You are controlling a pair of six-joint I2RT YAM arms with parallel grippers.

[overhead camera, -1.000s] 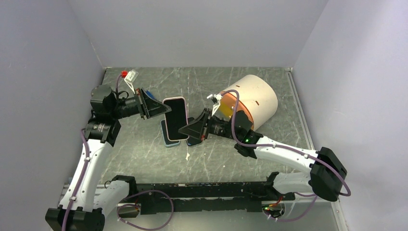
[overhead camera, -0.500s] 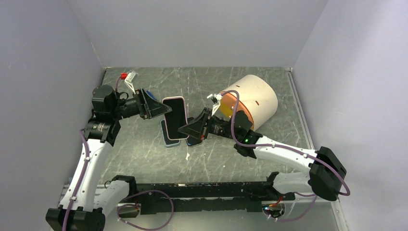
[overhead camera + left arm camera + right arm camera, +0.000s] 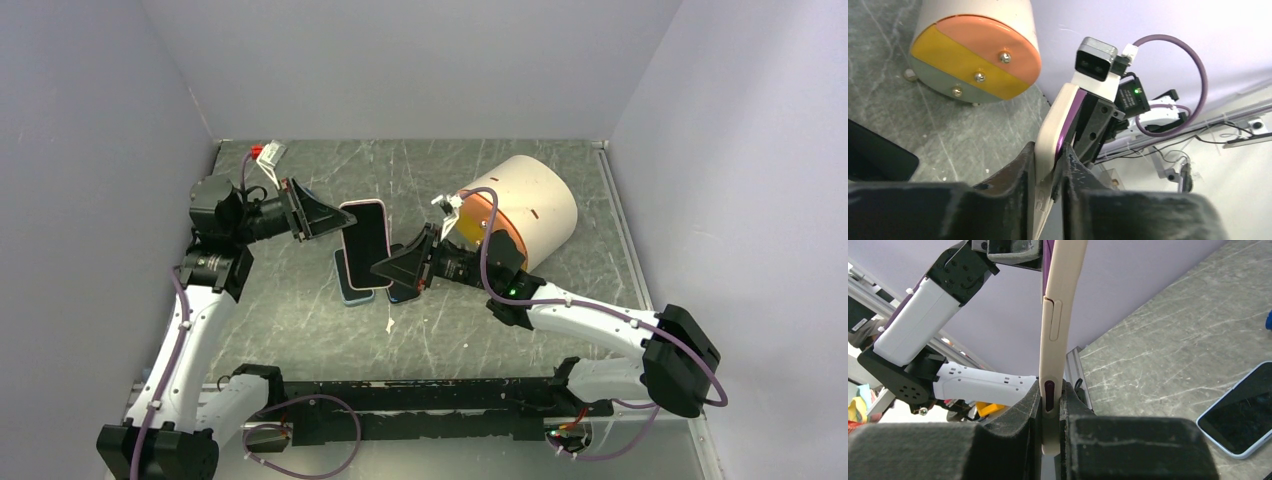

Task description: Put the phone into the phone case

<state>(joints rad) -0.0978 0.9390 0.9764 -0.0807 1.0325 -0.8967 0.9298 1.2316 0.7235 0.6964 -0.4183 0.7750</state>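
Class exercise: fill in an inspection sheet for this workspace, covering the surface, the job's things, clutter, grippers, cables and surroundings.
Surface: grey veined table, no spill seen.
Job's things: cream phone case held off the table between both arms; phone with a dark face sits in it, but how fully it is seated cannot be told.
Clutter: cream drum on its side; blue-rimmed phone and dark phone flat on the table; small white scrap.
Grippers: left gripper and right gripper each shut on an end of the case.
Cables: purple cables along both arms, no snag seen.
Surroundings: plain lilac walls.
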